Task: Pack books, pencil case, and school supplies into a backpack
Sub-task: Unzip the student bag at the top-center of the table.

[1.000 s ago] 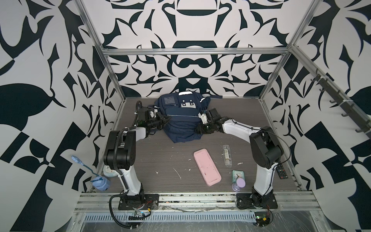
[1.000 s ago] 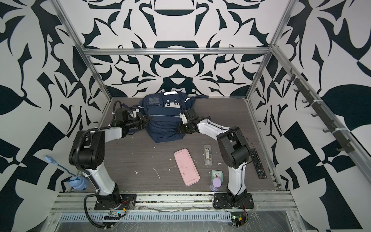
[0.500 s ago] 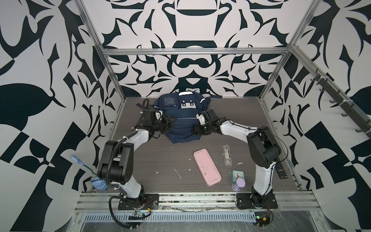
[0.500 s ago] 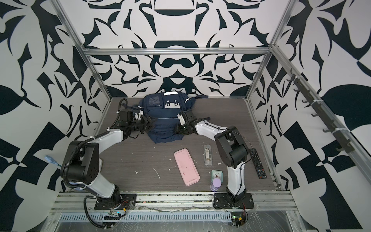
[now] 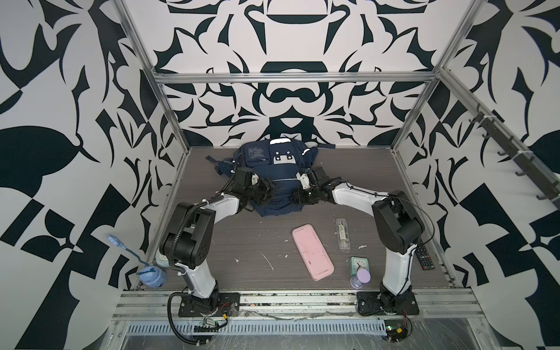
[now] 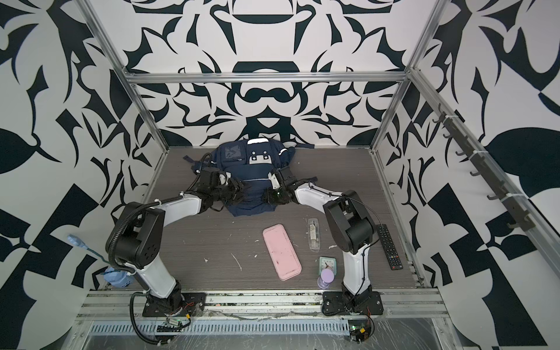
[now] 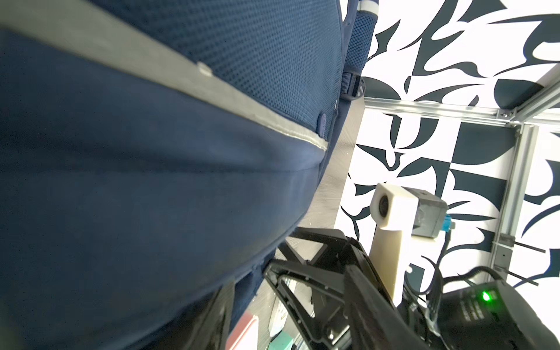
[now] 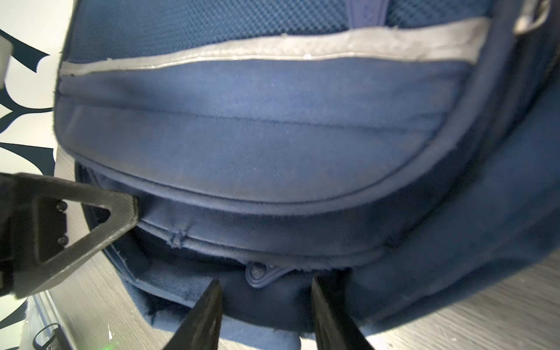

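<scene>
while my right gripper [image 8: 265,281] noses into the near edge of the backpack [image 8: 257,136], its jaws stand partly apart with nothing pinched. a small rubbery tab [image 8: 260,272] on the fabric sits just past the tips, in line with the gap.

the left gripper [image 5: 268,191] is pressed to the opposite flank of the bag. in both top views its jaws look spread and i see nothing held. in the right wrist view one of its fingers [image 8: 91,212] touches a seam of the navy cloth. the left wrist view is mostly filled by blue fabric and a grey reflective strip.

the backpack lies at the back middle of the table [image 5: 242,236], close to the rear wall and between the two arms, with its pockets and grey-white patch facing up.

nearer to me, the pencil case [image 5: 312,256] lies flat and slightly slanted, well apart from the bag. the school supplies [image 5: 342,235] packet lies just beside it on the right arm's side, not touching. near the front edge a mint-green clock [image 5: 359,263] and a purple hourglass thing [image 5: 360,277] sit close together by the right arm's base. a remote [image 5: 424,257] lies at the table's right edge.
</scene>
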Tool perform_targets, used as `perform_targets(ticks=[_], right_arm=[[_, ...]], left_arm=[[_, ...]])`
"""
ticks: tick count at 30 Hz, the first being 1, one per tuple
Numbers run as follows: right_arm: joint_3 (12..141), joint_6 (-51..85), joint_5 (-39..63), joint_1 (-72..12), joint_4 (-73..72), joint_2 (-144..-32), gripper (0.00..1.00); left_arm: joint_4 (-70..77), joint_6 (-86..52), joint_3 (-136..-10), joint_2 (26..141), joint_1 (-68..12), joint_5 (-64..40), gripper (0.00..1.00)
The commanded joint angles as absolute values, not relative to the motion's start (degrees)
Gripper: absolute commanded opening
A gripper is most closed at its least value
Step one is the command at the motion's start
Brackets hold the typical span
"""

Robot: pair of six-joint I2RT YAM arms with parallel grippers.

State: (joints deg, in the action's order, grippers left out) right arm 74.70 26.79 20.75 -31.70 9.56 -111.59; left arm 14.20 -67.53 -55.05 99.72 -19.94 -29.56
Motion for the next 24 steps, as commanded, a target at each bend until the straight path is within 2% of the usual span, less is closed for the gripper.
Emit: perform_targets(ticks=[1, 14, 17, 24], right_arm=[[74.3, 26.6, 21.7, -32.4, 11.3, -111.2, 0.49], [74.4, 26.4, 21.7, -32.4, 11.5, -110.9, 0.43], [74.2, 26.4, 21.7, -32.4, 11.6, -110.9, 0.41], [74.3, 25.9, 20.9, -32.4, 12.3, -110.3, 0.4]], left_arm=[[17.1, -69.9, -56.6, 101.4, -20.5, -27.4, 0.6], [21.5, -74.5, -59.3, 107.0, -20.6, -23.0, 0.47], [22.7, -75.4, -59.7, 107.2, -20.6, -21.9, 0.37], [23.5, -76.2, -62.4, 108.0, -20.5, -21.9, 0.05]])
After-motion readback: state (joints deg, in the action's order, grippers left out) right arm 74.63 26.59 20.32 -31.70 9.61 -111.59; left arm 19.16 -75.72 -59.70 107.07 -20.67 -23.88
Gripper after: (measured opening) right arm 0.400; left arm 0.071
